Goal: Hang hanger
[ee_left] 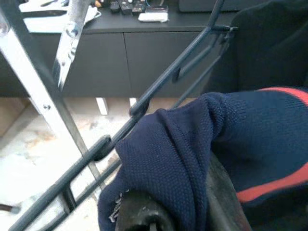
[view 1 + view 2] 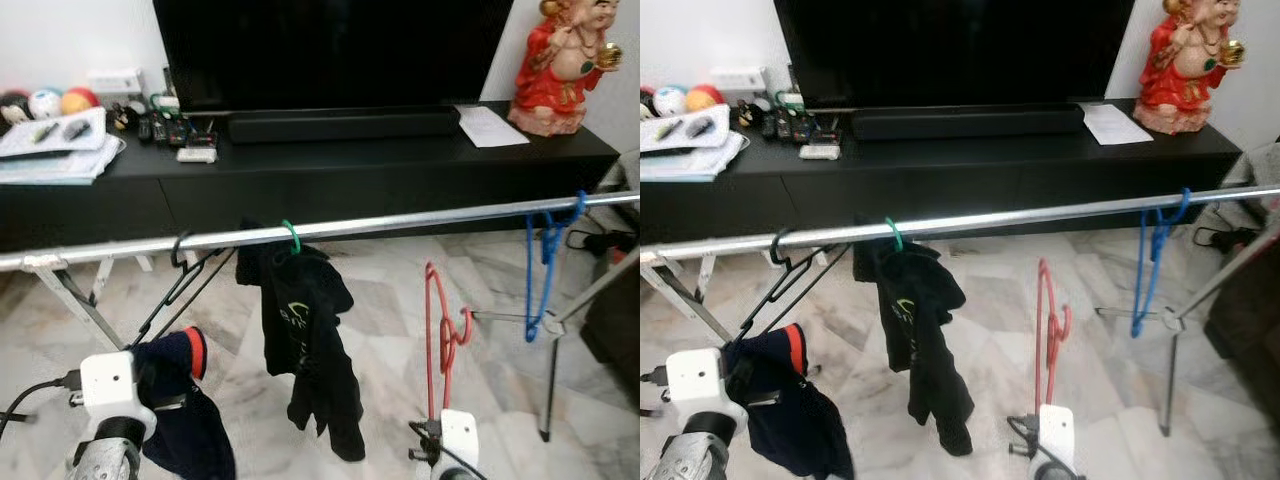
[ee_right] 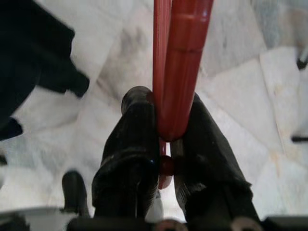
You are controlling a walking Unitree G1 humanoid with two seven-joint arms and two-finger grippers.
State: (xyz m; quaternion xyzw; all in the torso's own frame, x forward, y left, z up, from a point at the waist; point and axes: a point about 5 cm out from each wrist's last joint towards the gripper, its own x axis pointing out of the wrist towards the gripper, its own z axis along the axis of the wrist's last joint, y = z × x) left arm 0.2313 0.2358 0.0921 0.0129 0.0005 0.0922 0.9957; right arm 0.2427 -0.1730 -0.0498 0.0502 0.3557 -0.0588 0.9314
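A silver rail runs across the room on a folding stand. My right gripper is shut on the lower part of a red hanger, held upright below the rail and apart from it. On the rail's left end hooks a bare black hanger beside a navy garment with a red stripe. My left gripper is shut on that garment, its fingers mostly wrapped in the cloth. A green-hooked hanger with a black garment hangs mid-rail. A blue hanger hangs near the right end.
Behind the rail stands a long black TV cabinet with a television, remotes, papers and a red figurine. The stand's legs splay at both ends. Marble floor lies below; open rail stretches between the black garment and the blue hanger.
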